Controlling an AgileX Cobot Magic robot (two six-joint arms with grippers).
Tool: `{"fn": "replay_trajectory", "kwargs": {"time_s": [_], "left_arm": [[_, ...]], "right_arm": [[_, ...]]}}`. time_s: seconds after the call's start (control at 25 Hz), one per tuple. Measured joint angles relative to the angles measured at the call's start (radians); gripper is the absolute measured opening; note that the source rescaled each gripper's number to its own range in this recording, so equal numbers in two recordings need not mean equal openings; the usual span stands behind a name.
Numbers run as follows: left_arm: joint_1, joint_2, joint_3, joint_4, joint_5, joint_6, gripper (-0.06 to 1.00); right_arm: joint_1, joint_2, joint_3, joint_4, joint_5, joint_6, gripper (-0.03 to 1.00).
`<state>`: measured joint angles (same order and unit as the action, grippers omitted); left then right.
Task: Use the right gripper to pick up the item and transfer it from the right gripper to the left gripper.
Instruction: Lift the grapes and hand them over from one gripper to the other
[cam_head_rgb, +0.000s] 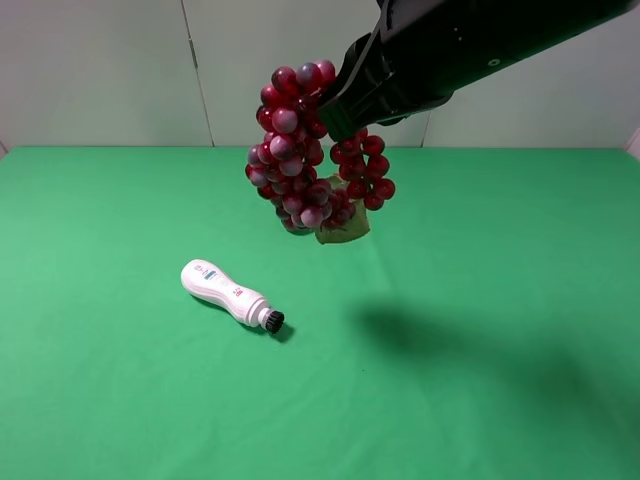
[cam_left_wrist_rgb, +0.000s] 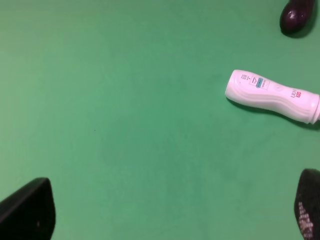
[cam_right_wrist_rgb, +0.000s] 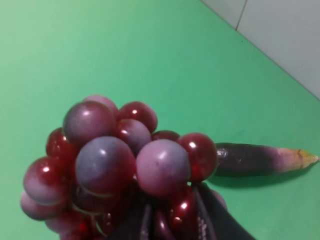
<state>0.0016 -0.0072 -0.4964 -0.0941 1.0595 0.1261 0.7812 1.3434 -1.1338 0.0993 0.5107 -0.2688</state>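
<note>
From the high camera, the right claw was clenched on a bunch of grapes, holding it in the air above the green surface, with its leaf hanging lowest. A white bottle-shaped device lay below, to the left. At the left wrist, the left claw stood spread wide and empty, with the device and a dark eggplant beyond. At the right wrist, the grapes sat pinched between black fingers, and the eggplant lay on the surface behind.
</note>
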Motion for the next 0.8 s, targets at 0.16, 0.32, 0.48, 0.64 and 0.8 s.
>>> {"fn": "replay_trajectory", "kwargs": {"time_s": [0.16,0.32,0.48,0.64,0.8], "left_arm": [[0.000,0.000,-0.003,0.000,-0.004,0.053,1.00],[0.000,0.000,-0.013,-0.020,-0.112,0.095,1.00],[0.000,0.057,-0.015,-0.097,-0.217,0.143,1.00],[0.000,0.225,-0.015,-0.236,-0.247,0.339,1.00],[0.000,0.397,-0.015,-0.461,-0.289,0.647,1.00]], "right_arm": [[0.000,0.002,0.000,0.001,0.015,-0.008,0.03],[0.000,0.016,0.000,0.016,0.035,-0.050,0.03],[0.000,0.021,0.000,0.036,0.045,-0.094,0.03],[0.000,0.021,0.000,0.059,0.045,-0.134,0.03],[0.000,0.021,0.000,0.096,0.055,-0.198,0.03]]}}
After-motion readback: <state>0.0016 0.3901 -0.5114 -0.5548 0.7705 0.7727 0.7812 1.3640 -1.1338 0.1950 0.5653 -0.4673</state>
